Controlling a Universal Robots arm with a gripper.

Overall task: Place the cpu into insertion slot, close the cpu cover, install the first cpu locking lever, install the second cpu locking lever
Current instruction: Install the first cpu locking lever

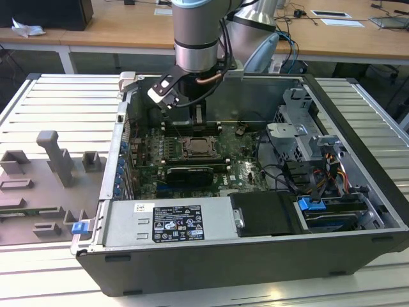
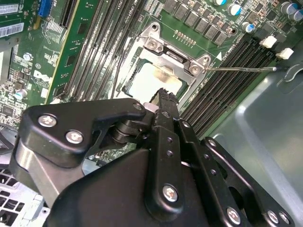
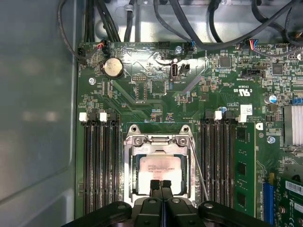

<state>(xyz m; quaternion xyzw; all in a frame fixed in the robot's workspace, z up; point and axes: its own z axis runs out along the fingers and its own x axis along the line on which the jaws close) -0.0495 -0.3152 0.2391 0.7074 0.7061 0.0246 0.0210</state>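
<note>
**A:** The gripper (image 3: 161, 185) is low over the green motherboard (image 3: 156, 94), fingertips pressed together, nothing between them.

**B:** And the cpu (image 3: 160, 170)?

**A:** It's seated in the insertion slot (image 3: 134, 177). Its silvery top shows through the window of the cpu cover (image 3: 158, 141), which lies flat over it.

**B:** Is the gripper touching anything?

**A:** The tips sit right at one edge of the cover, but I can't call contact.

**B:** Levers?

**A:** One thin locking lever (image 3: 199, 172) stands off the cover's side, angling out beside the black memory slots (image 3: 215, 161) in both wrist views.

**B:** The wide shot?

**A:** In the exterior view the arm reaches straight down into the open computer case (image 1: 255, 268).
</note>
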